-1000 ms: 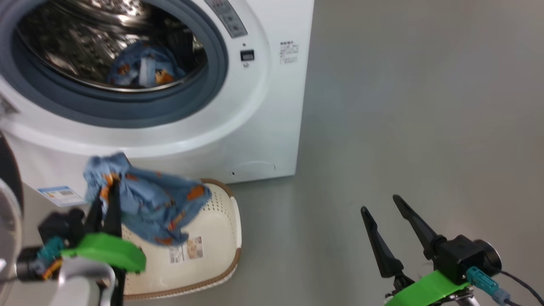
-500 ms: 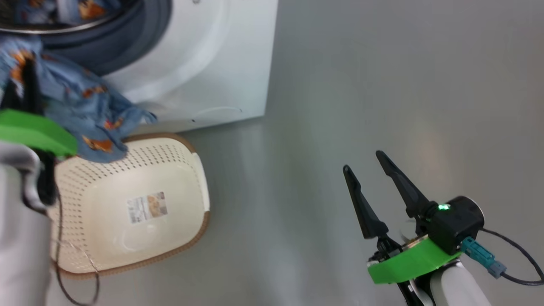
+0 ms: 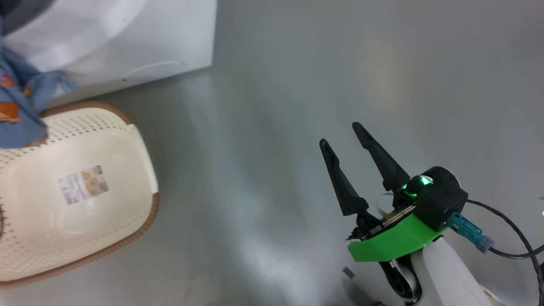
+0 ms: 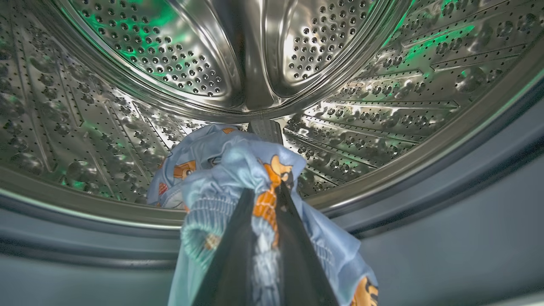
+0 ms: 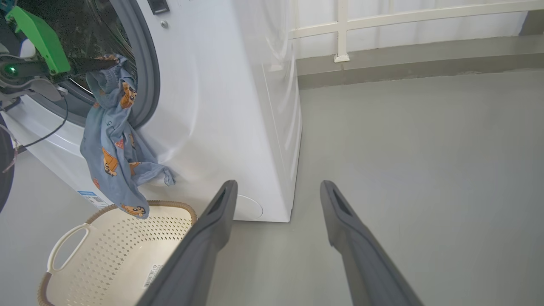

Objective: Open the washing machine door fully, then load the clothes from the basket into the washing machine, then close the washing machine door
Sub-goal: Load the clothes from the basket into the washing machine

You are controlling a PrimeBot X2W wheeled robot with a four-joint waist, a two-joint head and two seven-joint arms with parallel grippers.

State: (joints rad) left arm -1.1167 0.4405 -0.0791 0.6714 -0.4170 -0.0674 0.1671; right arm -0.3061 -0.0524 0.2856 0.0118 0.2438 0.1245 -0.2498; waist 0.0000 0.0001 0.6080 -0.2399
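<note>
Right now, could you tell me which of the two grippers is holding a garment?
The left gripper: it is shut on the blue bear-print garment at the mouth of the washing machine. The right gripper stands open over the floor, empty.

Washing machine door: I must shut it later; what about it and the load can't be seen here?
Washing machine door: right wrist view, a dark sliver cut by the left edge.
Basket: head view, left edge cuts it.
Clothes: left wrist view, left hand covers their lower part.

Laundry rm: washing machine, basket
</note>
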